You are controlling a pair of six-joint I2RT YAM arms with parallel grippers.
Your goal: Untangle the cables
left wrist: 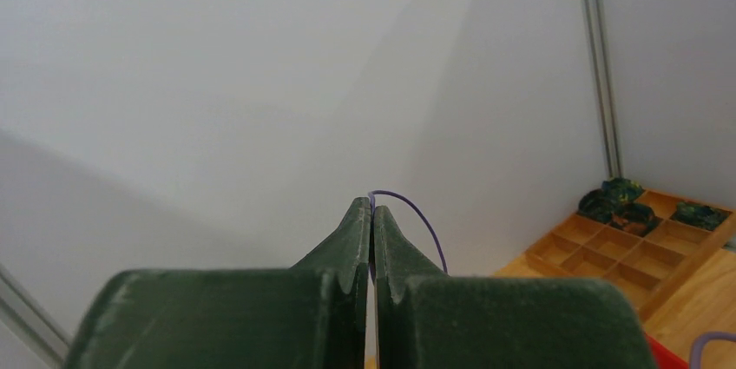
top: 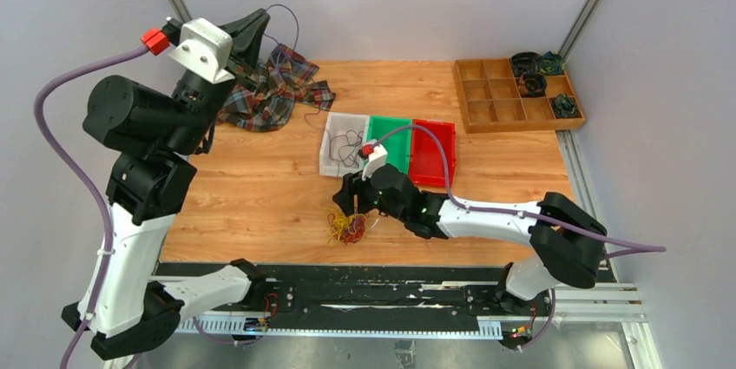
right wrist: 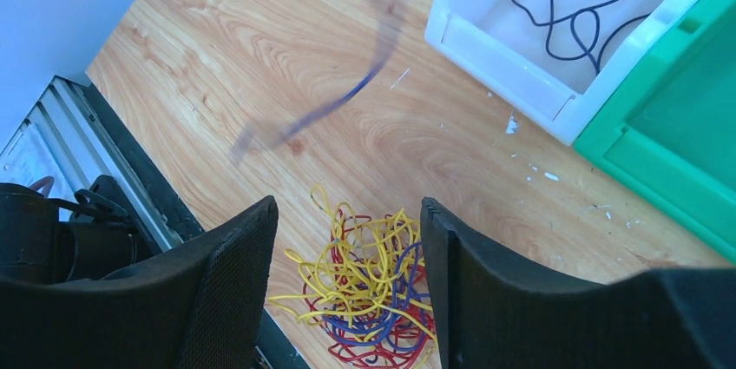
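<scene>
A wooden table carries a plaid cloth at its far left and a divided wooden tray at its far right. A white bin, a green bin and a red bin sit side by side mid-table. The tangle of cables, yellow, red and purple, lies near the front edge. The right gripper hovers over it, jaws wide and empty. The raised left gripper pinches a purple cable.

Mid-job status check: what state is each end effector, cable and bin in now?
Left end effector: shut on the purple cable, raised.
Purple cable: pinched, held aloft.
Right end effector: open, above the tangle.
Tangle: knotted yellow, red and purple strands, on the table.
White bin: holds a loose dark cable.
Green bin: nothing visible inside.
Red bin: nothing visible inside.
</scene>
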